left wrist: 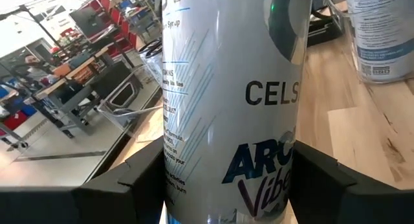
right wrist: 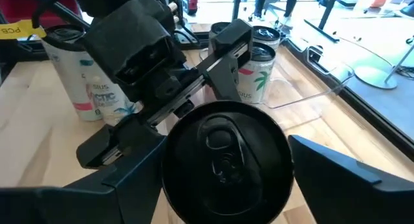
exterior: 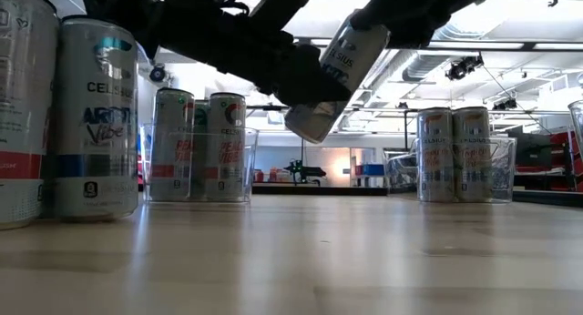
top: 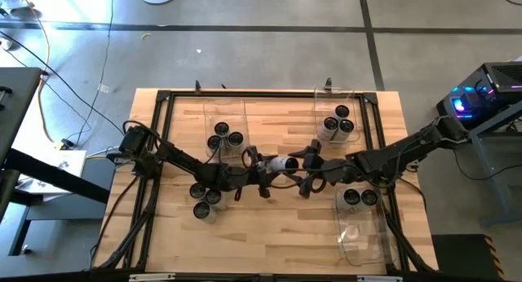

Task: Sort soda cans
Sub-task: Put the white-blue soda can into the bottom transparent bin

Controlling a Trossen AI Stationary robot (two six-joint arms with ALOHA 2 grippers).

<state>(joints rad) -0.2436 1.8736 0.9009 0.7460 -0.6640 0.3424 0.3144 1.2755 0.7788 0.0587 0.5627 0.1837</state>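
Above the middle of the desk (top: 269, 233), a tilted soda can (top: 285, 163) hangs pinched in the left fingers (left wrist: 129, 179) while the right fingers (right wrist: 336, 169) sit spread around its top, so an early let-go could drop it.

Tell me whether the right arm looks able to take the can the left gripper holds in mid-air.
Probably yes. The left gripper grips the tilted can at one end, and the right gripper already has its open fingers around the free end, with nothing between them.
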